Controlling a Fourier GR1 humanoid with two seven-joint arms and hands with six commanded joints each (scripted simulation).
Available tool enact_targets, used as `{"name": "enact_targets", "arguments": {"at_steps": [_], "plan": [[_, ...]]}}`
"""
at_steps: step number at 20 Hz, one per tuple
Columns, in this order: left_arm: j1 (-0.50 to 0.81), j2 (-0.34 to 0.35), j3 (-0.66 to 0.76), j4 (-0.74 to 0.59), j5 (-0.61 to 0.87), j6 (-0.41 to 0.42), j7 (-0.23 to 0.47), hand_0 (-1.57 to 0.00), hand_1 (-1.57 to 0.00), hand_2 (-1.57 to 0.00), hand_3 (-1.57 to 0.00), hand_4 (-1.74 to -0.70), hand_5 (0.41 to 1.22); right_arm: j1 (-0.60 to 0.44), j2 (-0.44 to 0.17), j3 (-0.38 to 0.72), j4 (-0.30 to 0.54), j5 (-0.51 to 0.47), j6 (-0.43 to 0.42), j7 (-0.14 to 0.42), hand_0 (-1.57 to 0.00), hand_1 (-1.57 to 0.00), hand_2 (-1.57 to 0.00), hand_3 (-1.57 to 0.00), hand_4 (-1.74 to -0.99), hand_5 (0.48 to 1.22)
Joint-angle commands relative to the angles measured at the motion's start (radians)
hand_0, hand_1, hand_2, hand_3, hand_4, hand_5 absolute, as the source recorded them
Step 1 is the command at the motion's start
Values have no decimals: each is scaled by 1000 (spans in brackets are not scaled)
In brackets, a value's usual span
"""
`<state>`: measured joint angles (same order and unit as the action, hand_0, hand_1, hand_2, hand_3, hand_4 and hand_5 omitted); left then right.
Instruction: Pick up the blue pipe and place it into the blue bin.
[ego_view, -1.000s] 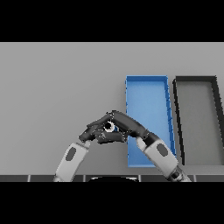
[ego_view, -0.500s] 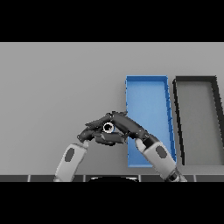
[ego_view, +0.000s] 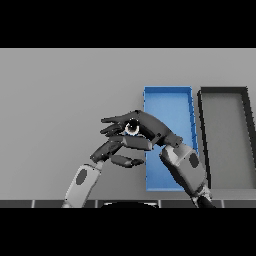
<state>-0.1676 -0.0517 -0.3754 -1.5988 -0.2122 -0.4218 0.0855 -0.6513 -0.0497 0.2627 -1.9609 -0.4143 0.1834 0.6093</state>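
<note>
Right robot hand (ego_view: 150, 127) clasps pipe (ego_view: 132, 128) just left of blue bin (ego_view: 167, 92); left robot hand (ego_view: 120, 147) below, fingers relaxed.

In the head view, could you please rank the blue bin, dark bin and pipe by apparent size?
1. Dark bin and blue bin: look alike, unranked.
2. Pipe: smallest, mostly hidden between the hands.

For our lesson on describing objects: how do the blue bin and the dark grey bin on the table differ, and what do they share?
The blue rectangular bin is bright blue; the dark grey rectangular bin has black walls and a grey floor. The blue bin lies nearer the table's middle; the dark grey bin sits to its right and looks wider. The robot's right arm crosses the blue bin's lower part; nothing covers the dark grey bin. Both are shallow, open-topped, lying side by side.
</note>
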Motion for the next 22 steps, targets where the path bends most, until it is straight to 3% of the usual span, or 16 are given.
{"name": "enact_targets", "arguments": {"at_steps": [1, 3, 5, 10, 14, 15, 22], "plan": [[0, 10, 10, 3, 6, -5, 3, -6, -5, -5, -5, -906, 445, -64, -43, -36, 21, -69, -16, -1, -1571, -1571, -1571, -1571, -1741, 1221], [3, -5, 2, 7, 9, -8, 22, -3, -3, -3, -3, -906, 437, -179, -76, -105, 43, -141, -39, -8, -1571, -1571, -1571, -1571, -1741, 1221], [17, 8, 6, -18, 18, -14, 22, -2, -2, -2, -1, -905, 433, -248, -125, -183, 74, -120, -85, -41, -1571, -1571, -1571, -1571, -1741, 1221], [-3, 11, 6, -8, 1, -8, 35, 0, 0, 0, 0, -890, 421, -322, -243, -327, 204, -61, -122, -4, -1571, -1571, -1571, -1571, -1741, 1221], [6, 31, 11, -11, -3, -10, 7, 1, 1, 1, 1, -877, 412, -227, -311, -405, 281, 1, -72, -25, -1571, -1571, -1571, -1571, -1741, 1221], [1, 27, 10, -6, -9, -4, 7, 1, 1, 1, 1, -874, 413, -188, -322, -430, 280, -8, -64, -8, -1571, -1571, -1571, -1571, -1741, 1221], [29, 18, -5, -34, 0, -7, 19, 1, 1, 1, 1, -875, 422, 130, -286, -430, 189, 34, -79, 1, -1571, -1571, -1571, -1571, -1741, 1221]]}}
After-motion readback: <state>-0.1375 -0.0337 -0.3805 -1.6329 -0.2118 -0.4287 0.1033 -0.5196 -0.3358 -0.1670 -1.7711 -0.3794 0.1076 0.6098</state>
